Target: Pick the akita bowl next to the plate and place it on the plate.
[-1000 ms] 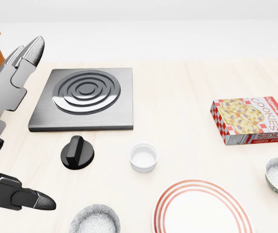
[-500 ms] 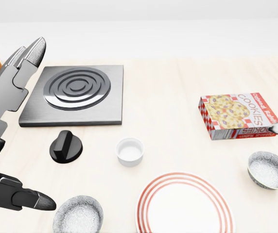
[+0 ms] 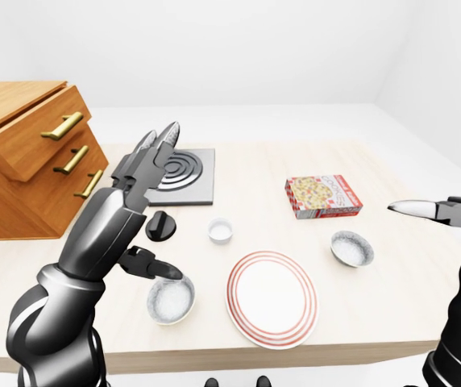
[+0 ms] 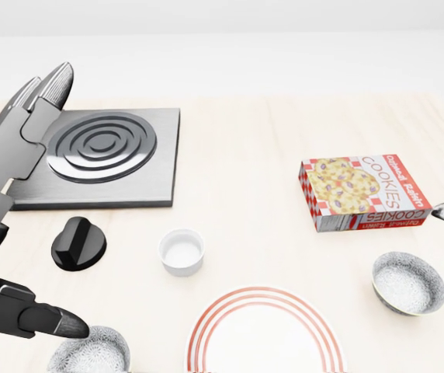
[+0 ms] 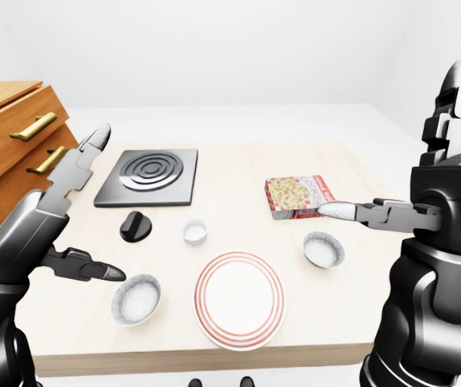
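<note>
Two speckled grey akita bowls flank the red-ringed white plate (image 3: pixel 272 297) on the pale wooden table. One bowl (image 3: pixel 172 300) sits just left of the plate, the other bowl (image 3: pixel 352 247) up and to its right. My left hand (image 5: pixel 111 201) hovers open above the left bowl, fingers raised and thumb pointing right just over the bowl's left rim, not touching it. My right hand (image 5: pixel 392 141) is open at the right edge, its thumb stretched left over the cookie box's corner, above the right bowl. Neither hand holds anything.
A grey burner slab (image 3: pixel 178 173), a black knob (image 3: pixel 161 226) and a small white ramekin (image 3: pixel 221 230) lie above the plate. A cookie box (image 3: pixel 323 196) lies at the upper right. A wooden drawer chest (image 3: pixel 21 161) stands at the left. The table edge (image 3: pixel 238 359) runs just below the plate.
The whole head view has slid leftward, so the camera has moved right. The drawer chest has almost left that view. Both hands keep the same place and the same open pose.
</note>
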